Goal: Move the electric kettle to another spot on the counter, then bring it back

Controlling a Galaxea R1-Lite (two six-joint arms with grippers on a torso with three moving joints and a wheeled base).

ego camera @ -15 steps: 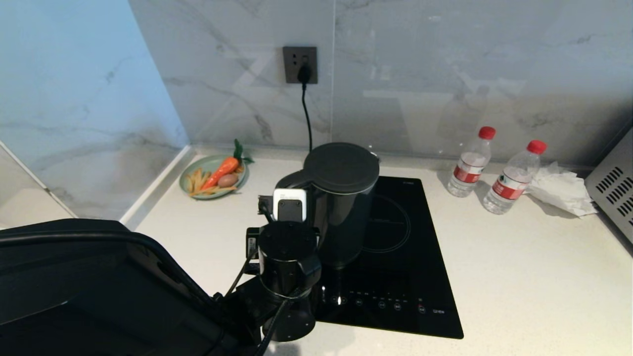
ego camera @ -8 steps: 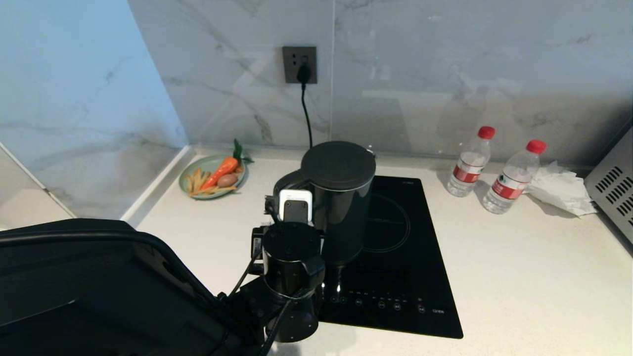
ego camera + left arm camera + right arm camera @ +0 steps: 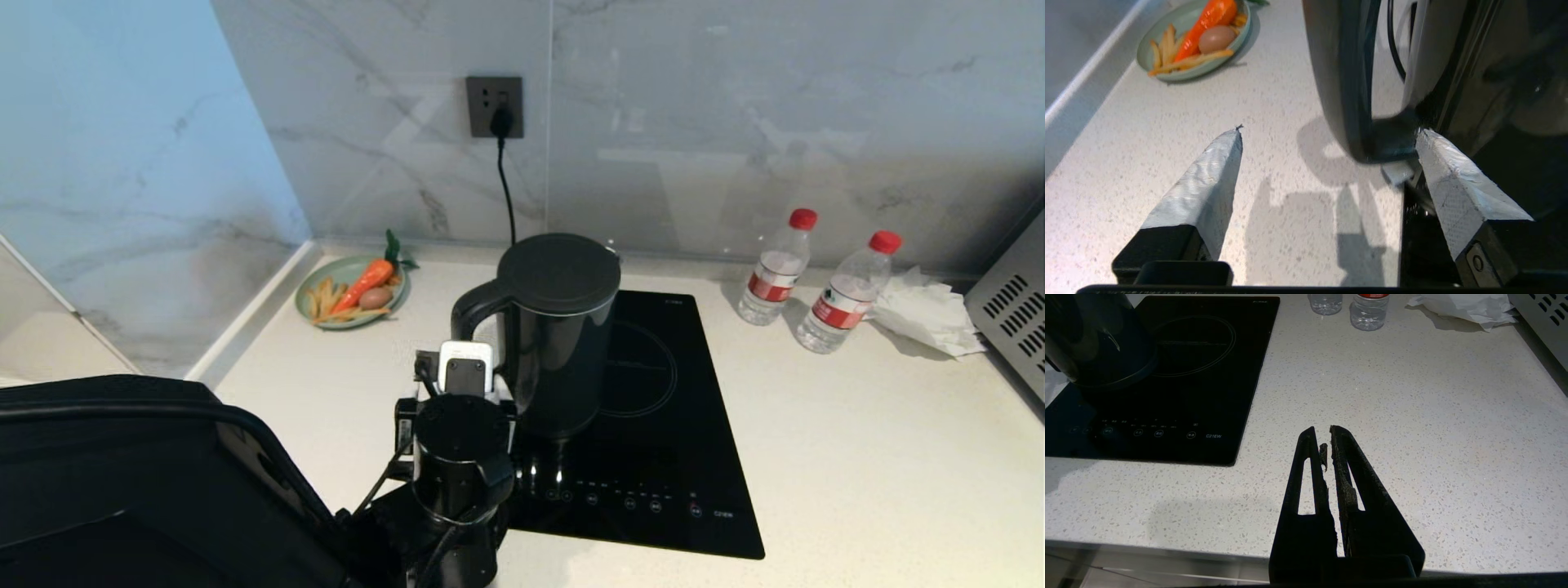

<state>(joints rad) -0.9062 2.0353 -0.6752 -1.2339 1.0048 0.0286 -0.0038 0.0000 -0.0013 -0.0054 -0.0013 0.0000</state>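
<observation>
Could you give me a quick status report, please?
Left end effector open at kettle handle. Right end effector shut, parked. Electric kettle standing on cooktop edge.

White lettering "C21EW" is printed on the black glass cooktop (image 3: 1167, 375) beside its touch controls. The red bottle labels (image 3: 839, 310) are too small to read.

Bright, even daylight fills the scene. The white surface (image 3: 857, 457) is well lit, with soft shadows under the left claw (image 3: 1327, 134). The electric kettle (image 3: 559, 335) carries glossy reflections, and the cooktop (image 3: 653, 425) mirrors it toward 6 o'clock. The kettle is blurred in the left wrist view.
</observation>
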